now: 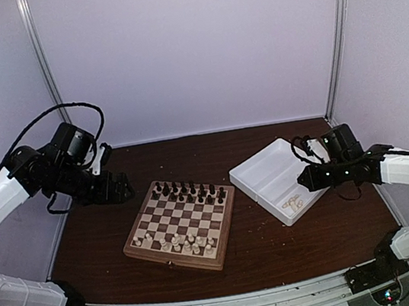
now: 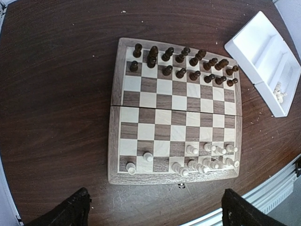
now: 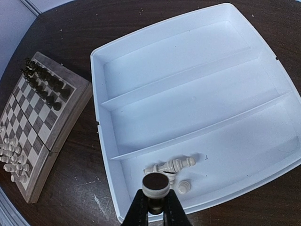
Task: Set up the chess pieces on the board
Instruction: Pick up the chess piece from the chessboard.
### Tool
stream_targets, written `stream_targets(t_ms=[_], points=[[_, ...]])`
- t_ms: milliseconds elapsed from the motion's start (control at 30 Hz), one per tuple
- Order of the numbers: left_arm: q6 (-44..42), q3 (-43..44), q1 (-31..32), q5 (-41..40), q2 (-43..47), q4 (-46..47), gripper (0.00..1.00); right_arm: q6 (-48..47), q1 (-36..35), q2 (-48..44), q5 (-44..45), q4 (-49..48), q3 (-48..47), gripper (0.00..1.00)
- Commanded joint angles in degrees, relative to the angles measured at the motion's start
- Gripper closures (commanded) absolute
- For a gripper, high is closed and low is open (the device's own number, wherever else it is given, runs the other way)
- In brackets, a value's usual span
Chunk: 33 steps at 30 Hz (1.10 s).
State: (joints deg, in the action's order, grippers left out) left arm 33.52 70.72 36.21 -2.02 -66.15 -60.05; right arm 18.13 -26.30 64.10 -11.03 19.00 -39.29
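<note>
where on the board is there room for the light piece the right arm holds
On the board, the four middle rows are bare, between the dark pieces and the light pieces. The two light rows have open squares toward their left end in the left wrist view; their right end is crowded.

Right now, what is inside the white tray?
In the white tray, the end compartment holds cream chess pieces lying down; the right gripper grips another above them. That piece hides whatever lies beneath it.

A white three-compartment plastic tray (image 1: 261, 171) sits on the dark wooden table (image 1: 94, 239). Dark brown chess figures (image 2: 181, 73) stand in two rows.
</note>
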Motion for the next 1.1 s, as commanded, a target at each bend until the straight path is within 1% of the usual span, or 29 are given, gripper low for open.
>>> stream_targets(t_ms=[0, 167, 333, 433, 533, 700, 933, 1067], points=[[-2.01, 1.88, -0.02, 2.02, -2.36, -2.04, 0.04, -4.30, 0.46, 3.23, 2.03, -1.94, -3.00, 1.00], [-3.28, -0.58, -0.03, 1.07, -2.25, 0.47, 0.20, -4.78, 0.44, 5.91, 0.72, -6.37, -1.32, 1.00], [-4.31, -1.61, 0.00, 0.64, -3.20, 1.61, 0.28, -3.98, 0.38, 6.02, 1.43, -8.44, 0.57, 1.00], [-5.04, -2.40, 0.00, 1.66, -3.97, 3.17, 0.35, -3.31, 0.40, 5.17, 1.67, -13.54, 4.31, 1.00], [-5.26, -2.68, 0.00, 1.76, -4.60, 3.71, 0.35, -4.32, 0.38, 4.28, 2.26, -17.76, 7.59, 1.00], [-4.24, -5.57, 0.00, 2.02, -2.91, 7.36, 0.35, -5.42, 0.38, 4.33, 2.33, -21.84, 8.90, 1.00], [-4.46, -6.73, 0.00, 2.02, -2.84, 7.40, 0.35, -6.00, 0.40, 5.04, 1.22, -21.81, 8.36, 1.00], [-4.67, -7.08, 0.00, 2.02, -3.57, 7.55, 0.37, -6.55, 0.43, 5.11, 3.15, -20.10, 7.48, 1.00]])
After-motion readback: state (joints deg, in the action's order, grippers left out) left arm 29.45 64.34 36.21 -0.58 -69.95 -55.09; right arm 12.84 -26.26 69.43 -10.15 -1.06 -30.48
